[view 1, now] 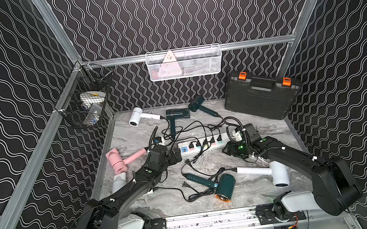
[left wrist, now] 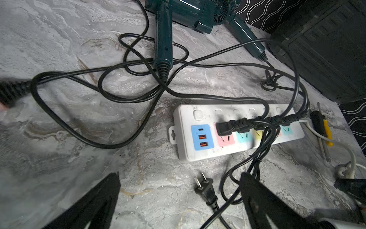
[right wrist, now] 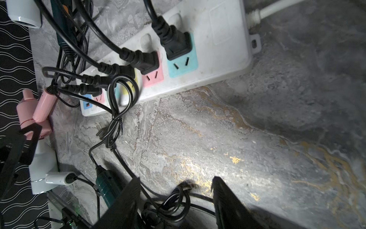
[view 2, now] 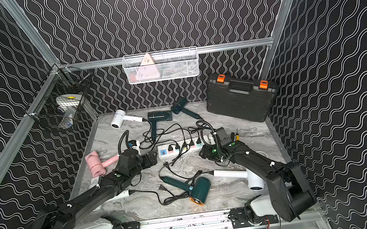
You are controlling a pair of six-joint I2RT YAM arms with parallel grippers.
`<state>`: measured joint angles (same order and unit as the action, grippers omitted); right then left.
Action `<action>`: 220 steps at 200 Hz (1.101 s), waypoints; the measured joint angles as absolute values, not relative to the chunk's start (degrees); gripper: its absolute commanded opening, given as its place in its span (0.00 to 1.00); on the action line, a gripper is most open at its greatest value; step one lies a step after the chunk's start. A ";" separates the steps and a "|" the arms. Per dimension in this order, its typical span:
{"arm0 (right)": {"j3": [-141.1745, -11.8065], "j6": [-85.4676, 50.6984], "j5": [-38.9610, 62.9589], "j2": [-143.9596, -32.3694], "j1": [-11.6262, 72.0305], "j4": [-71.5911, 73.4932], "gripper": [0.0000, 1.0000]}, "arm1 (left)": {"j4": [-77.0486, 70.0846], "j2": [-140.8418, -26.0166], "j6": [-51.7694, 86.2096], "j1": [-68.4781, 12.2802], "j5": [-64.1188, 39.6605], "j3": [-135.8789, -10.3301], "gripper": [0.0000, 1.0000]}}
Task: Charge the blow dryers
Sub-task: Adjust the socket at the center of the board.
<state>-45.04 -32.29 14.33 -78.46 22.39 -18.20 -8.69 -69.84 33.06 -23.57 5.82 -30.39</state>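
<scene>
Left gripper point(left wrist: 180, 175) spread full, empty, low over the tabletop point(left wrist: 148, 188). Loose plug point(left wrist: 204, 190) lies flat between its fingers, nearer one of them, prongs pointing ahead at the power strip point(left wrist: 217, 150) just in front. Right gripper point(right wrist: 177, 178) half-spread above the tabletop, around nothing; a tied cord bundle point(right wrist: 174, 200) lies below, toward the base. Five seated plugs point(left wrist: 223, 126) in the strip. Dark green blow dryer point(view 1: 224, 185) lies behind both grippers, toward the base. White blow dryer point(view 1: 279, 174) is behind the right gripper, partly under the right arm point(view 1: 286, 156). Pink blow dryer point(view 1: 116, 162) sits just outboard of the left gripper. Handling: plug is small, rigid moulded plastic, light, so pinch the body on its flat faces, behind the prongs. Cord is thin, limp and tangled; pulling it would likely drag the light dryer or snag its neighbours. Strip looks light too, so expect it to slide on insertion unless braced.
</scene>
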 measured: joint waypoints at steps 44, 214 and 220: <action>-45.45 -31.83 8.71 -76.27 22.35 -20.45 0.62 | -9.34 -68.69 33.06 -23.16 6.20 -29.78 0.99; -59.51 -26.89 4.78 -101.21 36.73 -13.82 0.46 | -9.82 -67.22 33.06 -22.44 7.55 -29.23 0.99; -60.25 -26.87 4.40 -102.21 36.73 -13.61 0.45 | -9.82 -67.18 33.06 -22.44 7.55 -29.23 0.99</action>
